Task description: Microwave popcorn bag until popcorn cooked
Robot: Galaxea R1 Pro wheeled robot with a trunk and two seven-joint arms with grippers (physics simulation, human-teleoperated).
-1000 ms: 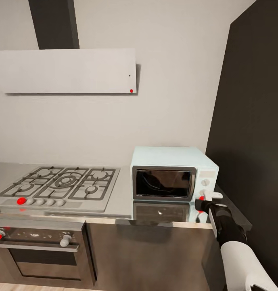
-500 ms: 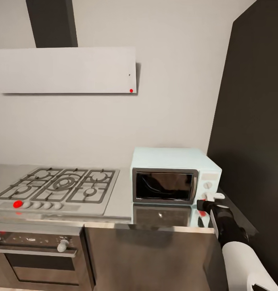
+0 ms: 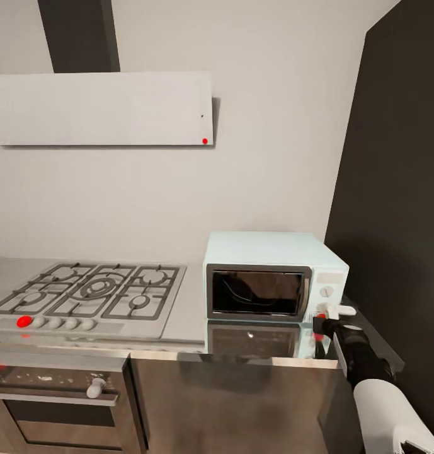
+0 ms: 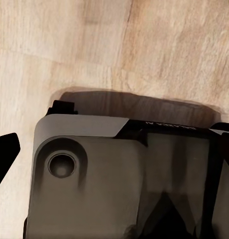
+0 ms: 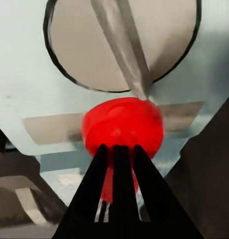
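The pale mint microwave (image 3: pixel 270 277) stands on the grey countertop (image 3: pixel 190 301) with its dark glass door closed. The popcorn bag is hidden; I cannot make it out through the glass. My right gripper (image 3: pixel 336 310) is at the lower end of the knob panel, beside the small red light (image 3: pixel 321 315). In the right wrist view that red indicator light (image 5: pixel 123 127) sits just beyond my shut right gripper (image 5: pixel 119 159), with a round knob (image 5: pixel 121 42) beyond it. My left gripper (image 4: pixel 114 149) hangs open over the robot base (image 4: pixel 94 169), its dark fingertips (image 4: pixel 4 154) wide apart.
A gas cooktop (image 3: pixel 91 293) with red and grey knobs lies left of the microwave. Below it is a built-in oven (image 3: pixel 53 403). A grey range hood (image 3: pixel 103 108) hangs above, and a tall dark cabinet (image 3: pixel 393 189) closes off the right. Wooden floor (image 4: pixel 144 45) lies under the left arm.
The whole head view has shifted a little, sliding the cooktop and oven left and down. My right gripper stays at the microwave's knob panel by the red light.
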